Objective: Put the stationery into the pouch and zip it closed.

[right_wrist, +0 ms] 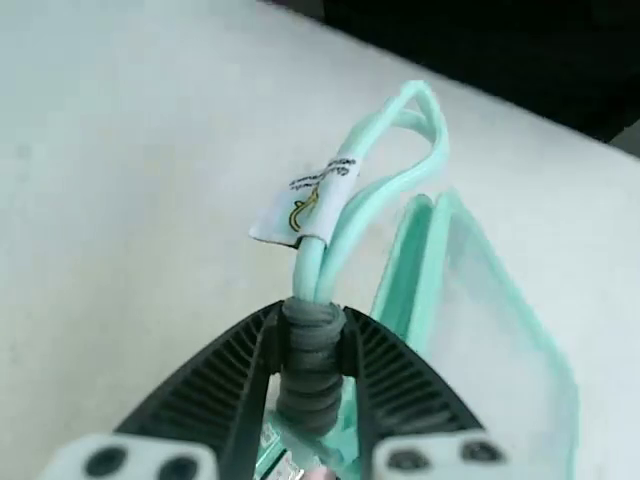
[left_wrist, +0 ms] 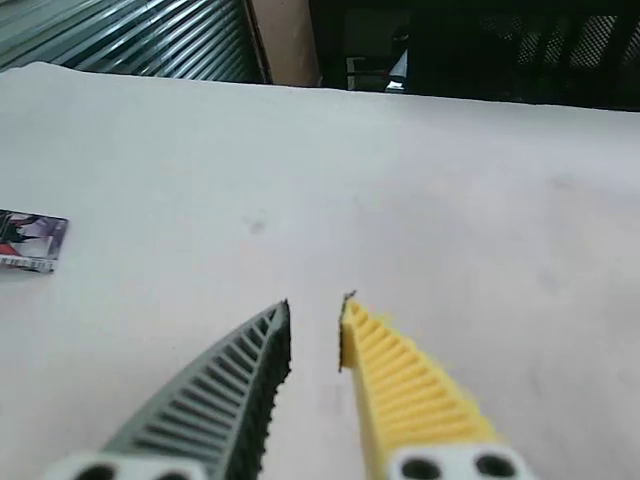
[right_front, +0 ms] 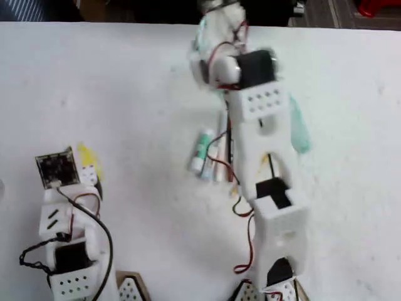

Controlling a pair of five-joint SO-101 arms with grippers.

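Looking like a robotics lab or workshop, white table (right_front: 125, 94) standing before a ribbed metal roller shutter (left_wrist: 130, 40), printed plastic arms (right_front: 269, 188) trailing loose red and black wires (right_front: 249, 248), bare circuit board (right_front: 56, 168) riding one wrist.

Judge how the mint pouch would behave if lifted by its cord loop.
Probably floppy: the pouch looks like thin see-through mesh, so it would likely sag. The cord loop in the right pincer bends freely, so the pouch may swing. It seems light.

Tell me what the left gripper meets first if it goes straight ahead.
Probably nothing: the left gripper points along bare table toward its far edge; the small card lies off that line.
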